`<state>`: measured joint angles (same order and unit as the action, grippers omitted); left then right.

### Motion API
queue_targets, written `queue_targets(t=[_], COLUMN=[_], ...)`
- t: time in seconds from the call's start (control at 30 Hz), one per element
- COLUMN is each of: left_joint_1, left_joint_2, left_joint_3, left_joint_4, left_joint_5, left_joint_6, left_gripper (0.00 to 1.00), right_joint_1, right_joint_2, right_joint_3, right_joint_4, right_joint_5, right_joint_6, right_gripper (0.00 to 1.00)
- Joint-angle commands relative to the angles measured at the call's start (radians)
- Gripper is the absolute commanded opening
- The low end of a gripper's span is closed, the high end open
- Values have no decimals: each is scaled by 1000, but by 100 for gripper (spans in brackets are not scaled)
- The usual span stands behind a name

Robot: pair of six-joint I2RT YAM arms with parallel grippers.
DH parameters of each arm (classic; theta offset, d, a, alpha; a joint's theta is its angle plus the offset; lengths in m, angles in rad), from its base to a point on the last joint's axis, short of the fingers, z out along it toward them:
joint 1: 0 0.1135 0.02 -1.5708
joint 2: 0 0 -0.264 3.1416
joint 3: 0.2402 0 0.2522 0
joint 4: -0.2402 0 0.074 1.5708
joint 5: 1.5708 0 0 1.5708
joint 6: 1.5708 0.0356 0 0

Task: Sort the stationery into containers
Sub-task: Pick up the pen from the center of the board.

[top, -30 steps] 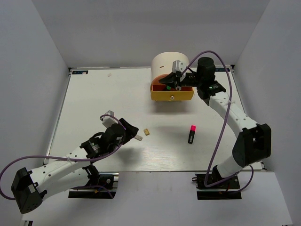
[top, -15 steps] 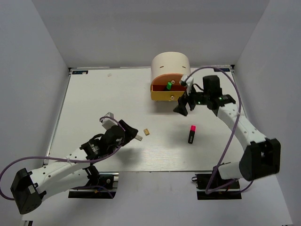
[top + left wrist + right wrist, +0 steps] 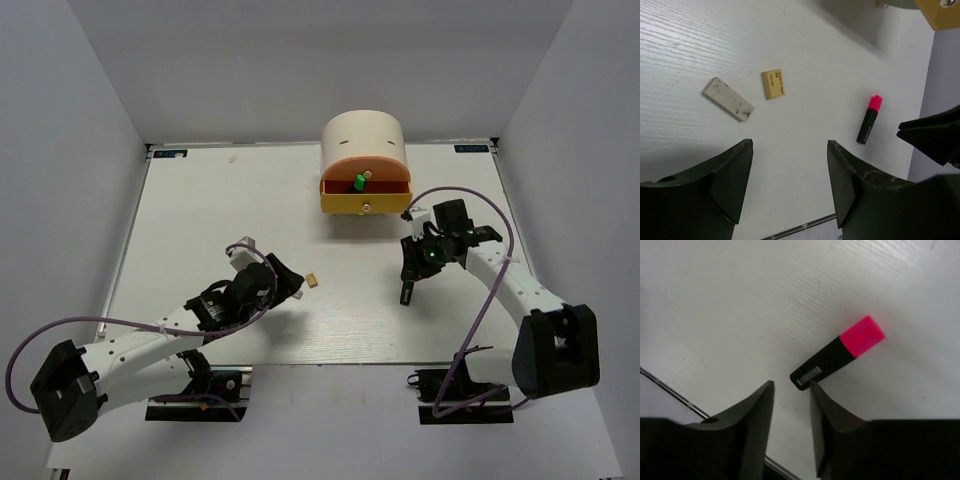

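- Step in hand, as I read it: right pincer (image 3: 790, 410) picks the pink highlighter (image 3: 837, 354) off the counter (image 3: 200, 220), then drops it in the open yellow drawer (image 3: 365, 205).
- Right pincer state: jaws only narrowly apart with nothing between them. The highlighter's black butt end lies just ahead of the gap, not inside it.
- To do it well:
  - Widen the jaws first; the gap looks too tight for the barrel.
  - Shift forward so the jaws straddle mid-barrel, across the short axis.
  - Clamp on the black body, not the pink cap.
  - Come straight down; a clipped end will likely spin it away.
- Left pincer (image 3: 790, 175): jaws wide apart and empty, hanging above the counter. The grey eraser (image 3: 728, 99) and tan eraser (image 3: 773, 83) lie near each other ahead of it, not touching.
- Hard to see:
  - In the top view the right pincer covers the cap; only a bit of dark barrel shows below it.
  - In the drawer only a green-capped highlighter (image 3: 357, 183) shows; the rest can't be made out.
  - Orange drawer (image 3: 365, 163) in the cream unit (image 3: 362, 135): can't tell if it is fully shut.
  - The pens and the orange highlighter aren't in any view.
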<state>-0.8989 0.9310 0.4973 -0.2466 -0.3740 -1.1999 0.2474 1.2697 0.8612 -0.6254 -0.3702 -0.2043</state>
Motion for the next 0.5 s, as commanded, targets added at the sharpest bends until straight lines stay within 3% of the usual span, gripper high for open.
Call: queue_targets(t=[0.0, 0.1, 0.17, 0.37, 0.47], left_joint_1=[-5, -5, -5, -5, -5], left_joint_2=[20, 32, 32, 0, -9], left_joint_3=[7, 7, 7, 7, -12], left_joint_4=[55, 55, 55, 26, 26], left_joint_5=[52, 63, 63, 53, 53], left_joint_6=[33, 42, 42, 42, 31], left_gripper=[71, 71, 71, 72, 72], right_joint_1=[-14, -13, -10, -7, -3], right_joint_2=[62, 83, 126, 197, 217], right_joint_3=[10, 1, 10, 58, 32], right_joint_4=[-66, -33, -8, 45, 90], right_joint_5=[102, 116, 145, 272, 319], right_joint_6=[115, 170, 197, 325, 374], right_gripper=[41, 62, 68, 70, 65])
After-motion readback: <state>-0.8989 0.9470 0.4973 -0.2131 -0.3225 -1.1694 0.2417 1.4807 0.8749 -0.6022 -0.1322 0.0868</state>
